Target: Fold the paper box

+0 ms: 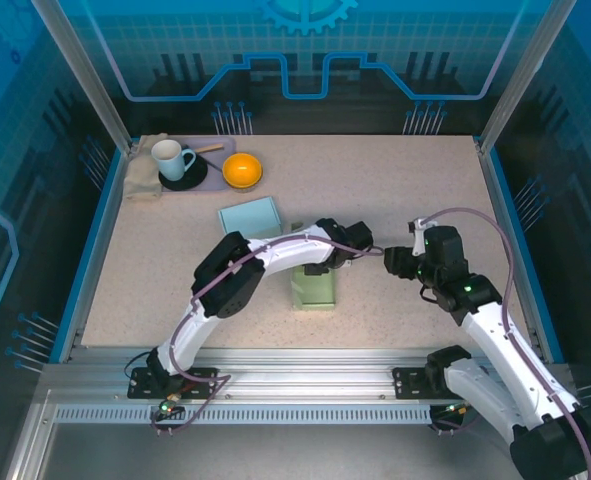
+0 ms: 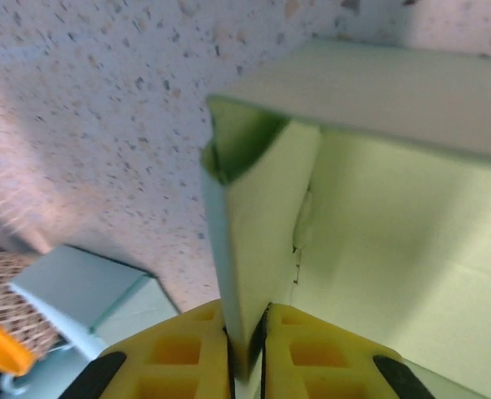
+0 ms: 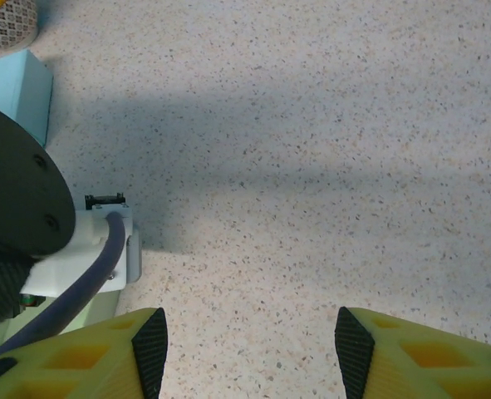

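Note:
The pale green paper box (image 1: 315, 286) stands partly folded near the table's middle. In the left wrist view its inside (image 2: 395, 249) and one upright side wall (image 2: 253, 241) fill the right part of the frame. My left gripper (image 2: 245, 349) is shut on that wall's edge, a yellow finger on each side. From above, the left gripper (image 1: 320, 262) reaches in over the box's top. My right gripper (image 3: 245, 349) is open, with only bare table between its fingertips. It hovers to the right of the box (image 1: 400, 262), apart from it.
A light blue box (image 1: 250, 217) lies just behind the green one. At the back left a tray (image 1: 215, 180) carries a white mug (image 1: 171, 158) and an orange bowl (image 1: 242, 170), with a folded cloth (image 1: 143, 178) beside them. The left arm's wrist (image 3: 21, 199) sits close on the right gripper's left.

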